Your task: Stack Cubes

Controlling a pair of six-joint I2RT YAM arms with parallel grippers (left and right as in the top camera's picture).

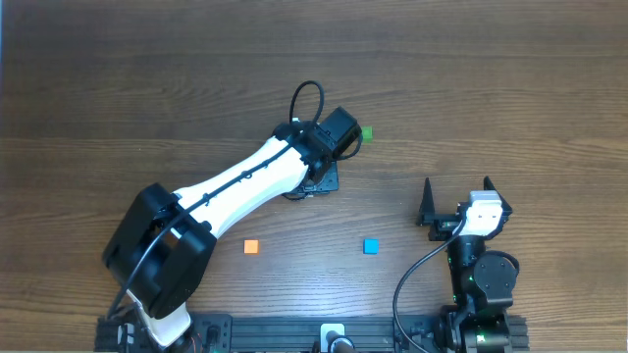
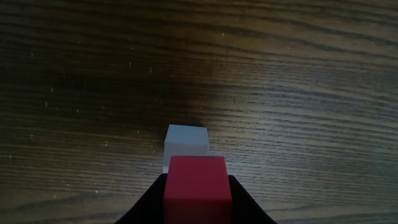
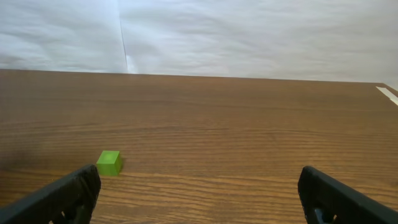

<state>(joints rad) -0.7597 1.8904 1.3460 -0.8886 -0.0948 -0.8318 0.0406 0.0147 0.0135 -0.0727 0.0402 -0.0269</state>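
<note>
Holding a red cube point(image 2: 197, 182) between its two fingers, the left gripper point(image 2: 197, 198) is narrowed onto it, one dark finger on each side of the cube. In the left wrist view a grey cube point(image 2: 186, 141) sits on the wooden table point(image 1: 118, 78) just past the red one. The red cube covers its near edge, and I cannot tell if the two touch.

In the top view the left arm point(image 1: 245, 181) stretches from the lower left up to the middle of the table. A green cube point(image 1: 366, 133) lies just beside its wrist, on the right arm's side.

The right gripper point(image 1: 457, 199) is spread wide with nothing in it, near its own base at the right. Its wrist view has the green cube well off ahead on the table.

An orange cube point(image 1: 251, 246) and a blue cube point(image 1: 370, 246) lie flat on the table nearer the bases. They are well apart from each other, with the orange one on the left arm's side and the blue on the right's.
</note>
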